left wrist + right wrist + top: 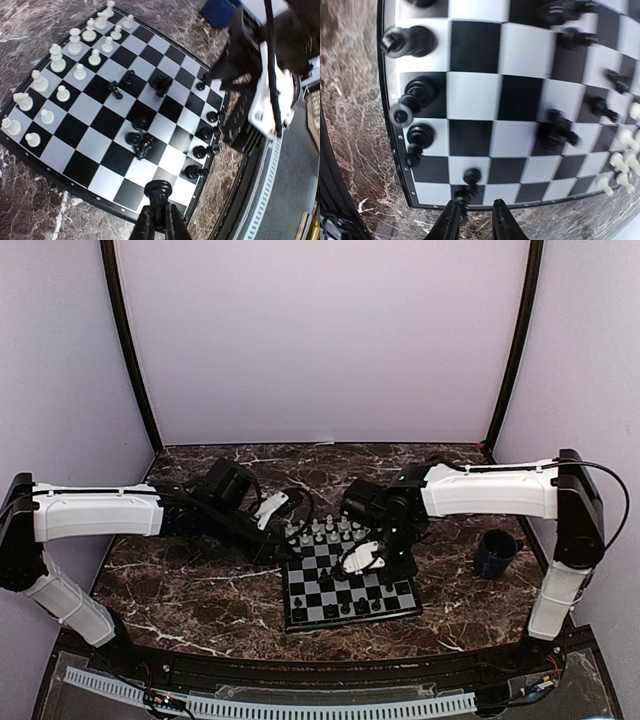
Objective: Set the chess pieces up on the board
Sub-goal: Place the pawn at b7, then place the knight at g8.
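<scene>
Your left tool [159, 212] is gripping a black chess piece [158, 189] over the board's [107, 122] edge while your right tool [474, 215] is hovering, fingers parted.

One board [107, 122]. Sixteen white chess pieces [74, 42], in two rows of eight along the edge farthest from the left end effector [159, 205]. Roughly thirteen black chess pieces [140, 122], one pinched in that end effector. Several overlap, so the count is not certain. Two end effectors, counting the right end effector [474, 210]. One dark blue mug [495, 552] beyond it.
</scene>
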